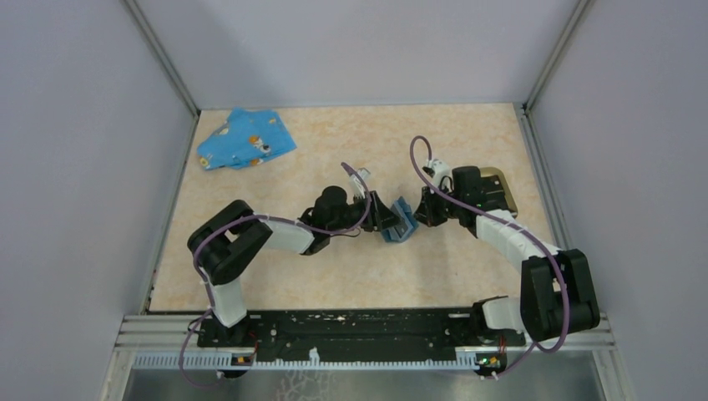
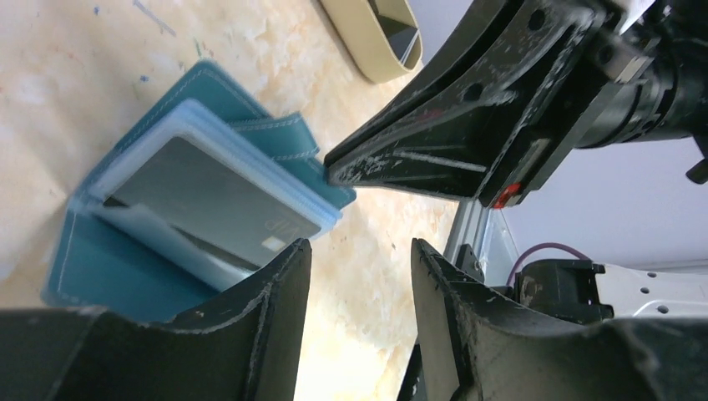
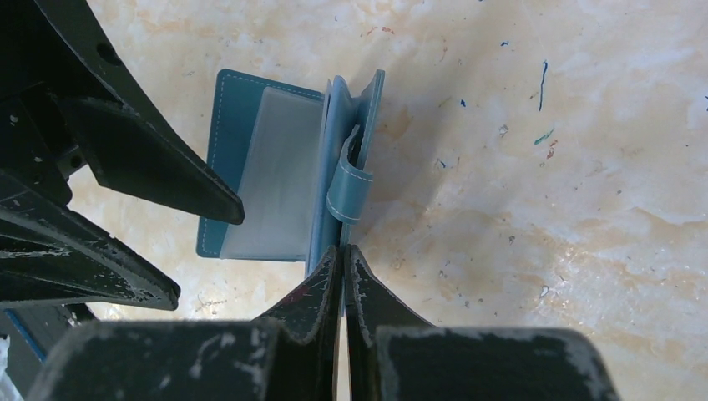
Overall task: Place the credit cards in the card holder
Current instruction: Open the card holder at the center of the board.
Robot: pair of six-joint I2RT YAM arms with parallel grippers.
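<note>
At tabletop (image 1: 334, 134) centre, right pincer (image 3: 343, 251) clamps the blue case (image 3: 230, 109), left pincer (image 2: 359, 246) gapes empty beside the grey credit card (image 2: 209, 196), tan tray (image 2: 371, 54) at the case's two o'clock; nipping the slick sleeve (image 3: 275, 167) instead could tug the case free.

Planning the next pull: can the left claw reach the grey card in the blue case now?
Probably yes: the right claw pinches the blue case open, the grey card lies exposed inside, and the open left claw sits beside it.

case (image 1: 399, 222) mid-table, tan tray (image 1: 508, 199) right, cloth (image 1: 245, 140) back-left
</note>
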